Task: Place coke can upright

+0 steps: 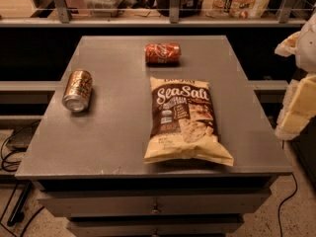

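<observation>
The red coke can (162, 53) lies on its side at the far middle of the grey table (103, 142), its long axis running left to right. My arm and gripper (300, 100) show as white and cream parts at the right edge of the camera view, beyond the table's right side and well apart from the can. Nothing is held in it that I can see.
A gold-orange can (78, 90) lies on its side near the table's left edge. A Sea Salt chips bag (185, 122) lies flat in the middle right, just in front of the coke can. A shelf (148, 19) with packaged goods runs behind the table. Cables lie on the floor at the left.
</observation>
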Controlling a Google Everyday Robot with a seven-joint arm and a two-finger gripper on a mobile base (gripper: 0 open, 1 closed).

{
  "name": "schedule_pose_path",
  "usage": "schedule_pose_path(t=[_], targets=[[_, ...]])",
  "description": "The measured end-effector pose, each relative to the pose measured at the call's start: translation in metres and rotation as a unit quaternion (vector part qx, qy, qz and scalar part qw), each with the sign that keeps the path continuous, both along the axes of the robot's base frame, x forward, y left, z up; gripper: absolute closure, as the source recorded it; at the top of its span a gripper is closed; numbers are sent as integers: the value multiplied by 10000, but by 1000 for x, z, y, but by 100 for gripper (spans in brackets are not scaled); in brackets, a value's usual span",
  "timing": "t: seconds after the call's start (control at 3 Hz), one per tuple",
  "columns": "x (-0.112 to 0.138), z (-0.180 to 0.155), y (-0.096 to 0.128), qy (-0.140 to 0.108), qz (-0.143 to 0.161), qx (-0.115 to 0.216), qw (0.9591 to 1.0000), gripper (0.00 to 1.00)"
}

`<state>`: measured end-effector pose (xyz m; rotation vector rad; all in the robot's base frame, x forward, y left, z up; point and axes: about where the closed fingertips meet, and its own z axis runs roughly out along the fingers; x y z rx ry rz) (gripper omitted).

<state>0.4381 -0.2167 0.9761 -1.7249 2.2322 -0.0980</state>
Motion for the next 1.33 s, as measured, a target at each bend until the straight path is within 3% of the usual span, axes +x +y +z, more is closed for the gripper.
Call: schedule_pose_path(t=[0.33, 0.67, 1.0, 1.33], targets=[[0, 0, 0, -1, 0, 1, 10000, 0], [12, 1, -3, -76, 128, 279, 9995, 0], [38, -1, 8, -97, 494, 467, 9976, 0], [66, -1, 35, -119, 975, 478, 9940, 0]])
